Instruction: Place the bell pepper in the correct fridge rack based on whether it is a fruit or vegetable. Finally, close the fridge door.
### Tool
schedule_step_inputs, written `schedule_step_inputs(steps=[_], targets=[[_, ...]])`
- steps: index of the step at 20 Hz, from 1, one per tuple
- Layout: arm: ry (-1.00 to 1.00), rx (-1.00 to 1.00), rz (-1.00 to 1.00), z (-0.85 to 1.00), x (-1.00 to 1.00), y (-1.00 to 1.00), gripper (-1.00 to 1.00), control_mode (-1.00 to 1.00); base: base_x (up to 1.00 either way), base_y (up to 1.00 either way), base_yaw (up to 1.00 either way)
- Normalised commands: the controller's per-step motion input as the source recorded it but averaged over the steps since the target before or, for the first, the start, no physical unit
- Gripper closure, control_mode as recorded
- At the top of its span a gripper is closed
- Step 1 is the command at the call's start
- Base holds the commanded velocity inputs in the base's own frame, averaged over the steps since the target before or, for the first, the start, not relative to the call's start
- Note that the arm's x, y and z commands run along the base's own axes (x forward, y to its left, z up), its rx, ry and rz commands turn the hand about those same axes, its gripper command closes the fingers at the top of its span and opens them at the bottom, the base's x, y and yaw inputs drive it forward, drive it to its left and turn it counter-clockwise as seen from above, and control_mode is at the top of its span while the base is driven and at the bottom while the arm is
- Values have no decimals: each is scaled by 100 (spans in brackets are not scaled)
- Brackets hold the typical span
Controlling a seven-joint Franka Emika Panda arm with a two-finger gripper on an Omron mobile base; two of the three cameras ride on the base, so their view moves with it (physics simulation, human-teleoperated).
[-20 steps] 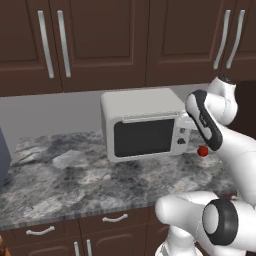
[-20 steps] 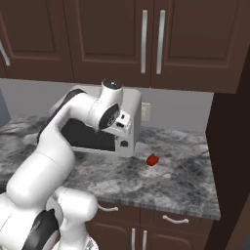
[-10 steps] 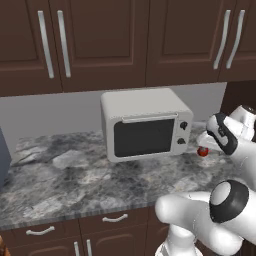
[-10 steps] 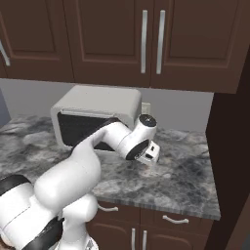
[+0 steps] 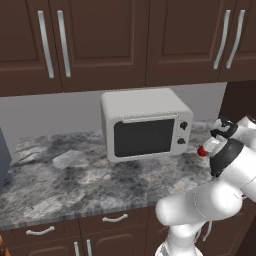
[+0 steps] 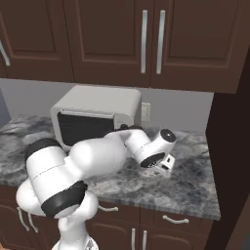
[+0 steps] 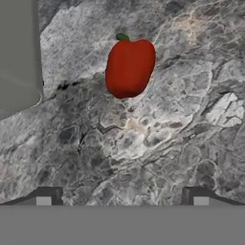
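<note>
The bell pepper (image 7: 129, 68) lies on the grey marbled surface (image 7: 158, 143) at about twelve o'clock in the hand view — red, glossy, green stem at its top edge. The hand (image 7: 122, 196) hangs over the stone with its fingers (image 7: 45, 197) spread wide, holding nothing, well apart from the pepper. A white microwave (image 5: 145, 123) stands at nine o'clock of the pepper in the left base view.

A grey marbled stone counter (image 5: 75, 175) carries a white microwave (image 5: 145, 130) near the back wall. The bell pepper (image 7: 129, 67) lies on its side on the bare stone, well ahead of the fingertips (image 7: 45, 197) and roughly midway between them, stem pointing away.
</note>
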Motion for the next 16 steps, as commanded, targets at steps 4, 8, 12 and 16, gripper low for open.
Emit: schedule_step_inputs(steps=[4, 8, 12, 16], targets=[[0, 11, 0, -11, 65, -17, -100, -100, 0, 0, 0], [4, 5, 0, -20, 61, 0, -100, -100, 0, 0, 0], [1, 6, 0, -28, 50, -4, -100, -100, 0, 0, 0], [0, 8, 0, -37, 41, -26, -100, -100, 0, 0, 0]])
